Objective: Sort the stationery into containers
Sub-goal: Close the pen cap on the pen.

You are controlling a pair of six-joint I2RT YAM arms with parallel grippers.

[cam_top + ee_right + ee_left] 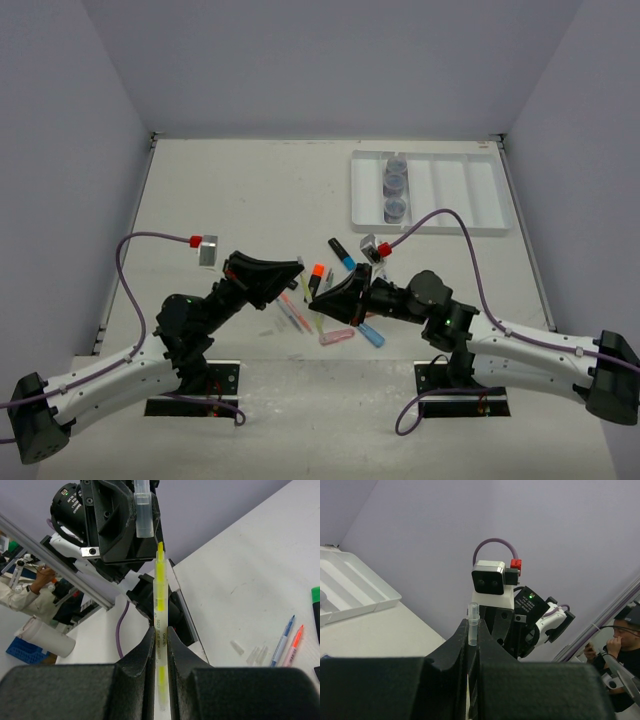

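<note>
My right gripper (160, 632) is shut on a thin yellow pen (160, 605), uncapped tip pointing away from me. Facing it, my left gripper (474, 630) is shut on a clear pen cap (473, 622), which hangs just above the pen's tip as the clear cap (143, 517) in the right wrist view. Both grippers, left (297, 268) and right (330, 297), meet above the table's middle. The white divided tray (470, 190) stands at the back right with three grey-blue jars (395, 185) in one compartment.
Under the grippers lie an orange-capped highlighter (317, 278), a blue-capped one (343, 255), a blue piece (372, 333), a pink capsule (337, 338) and thin pens (293, 315). A blue pen (281, 640), an orange pen (295, 641) and loose clear caps (237, 647) lie beside them.
</note>
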